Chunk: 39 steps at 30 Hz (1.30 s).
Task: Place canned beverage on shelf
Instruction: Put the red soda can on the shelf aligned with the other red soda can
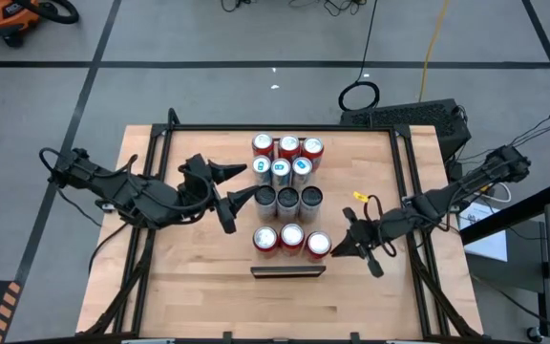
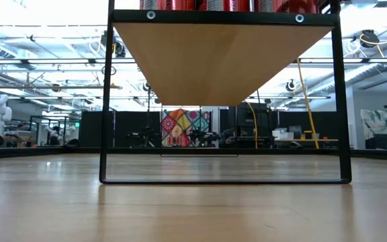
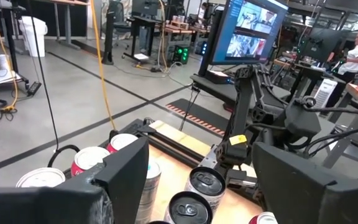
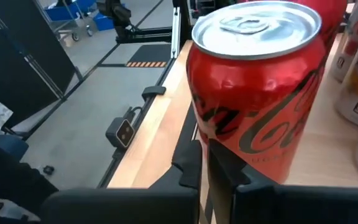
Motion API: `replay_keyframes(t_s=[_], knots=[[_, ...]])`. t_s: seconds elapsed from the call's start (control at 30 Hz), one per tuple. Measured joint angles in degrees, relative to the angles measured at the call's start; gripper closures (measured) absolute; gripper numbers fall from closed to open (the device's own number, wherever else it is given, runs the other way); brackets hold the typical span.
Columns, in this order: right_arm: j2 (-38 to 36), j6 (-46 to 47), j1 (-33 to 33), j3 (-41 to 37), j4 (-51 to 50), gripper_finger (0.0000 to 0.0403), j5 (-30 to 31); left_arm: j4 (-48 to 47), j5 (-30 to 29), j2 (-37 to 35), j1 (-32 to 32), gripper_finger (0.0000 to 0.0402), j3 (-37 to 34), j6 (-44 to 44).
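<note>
- red can (image 4: 257, 93) stands at the shelf's (image 1: 288, 270) right front corner, just ahead of my right gripper (image 1: 337, 254), fingers closed and empty.
- my left gripper (image 1: 238, 184) spread open beside the black cans (image 1: 288, 200).

Even bright overhead light; ceiling fixtures (image 2: 39, 30) glared in low view; red can (image 4: 257, 93) showed sheen; nearest fingers (image 3: 126, 177) blurred.

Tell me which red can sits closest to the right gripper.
The red can at the right end of the front row, beside the shut right gripper; the other red cans stand farther left or in the back row.
</note>
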Motion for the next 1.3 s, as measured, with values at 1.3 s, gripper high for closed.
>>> replay_keyframes(t_s=[1.3], knots=[[6.7,1.3,-1.7,0.0,11.7,0.0403,-3.0,-0.5,0.0,0.0,0.0,0.0119,0.0,-0.2]])
